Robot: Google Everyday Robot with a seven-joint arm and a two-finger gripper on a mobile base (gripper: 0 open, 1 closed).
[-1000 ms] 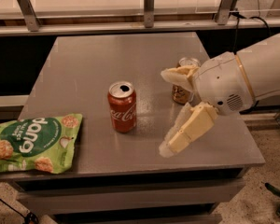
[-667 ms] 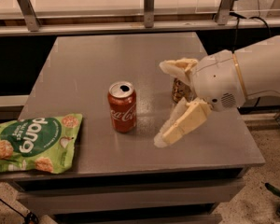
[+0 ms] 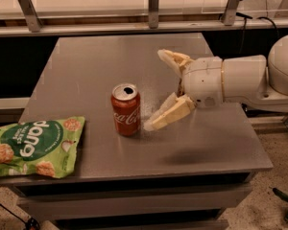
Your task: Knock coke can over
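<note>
My pincer hangs low over the grey table, just to the right of the coke can. Its two pale fingers are spread wide, with nothing between them. The lower one slants down and left until its tip is just beside the can's right flank, near the base. I cannot tell whether it touches. The upper one points up and back, away from the can.

The can stands upright, a little in front of the table's middle, with its silver top showing the open pull-tab hole. A green snack bag lies at the front left corner, near the can but apart from it.

As I judge it, the can is thin aluminium: stiff enough to shove, smooth and slippery on the sides, and easy to dent if squeezed. Being open, it is probably light and perhaps part empty, so little force should tip it. Any drink left inside would spill.

I need no grasp here. A push low down would likely make it skate across the smooth tabletop and stay standing. The place to meet it is high on the wall, close under the rim, with the flat of a finger pressing leftwards. Once down it may roll, so the shove should be short.
</note>
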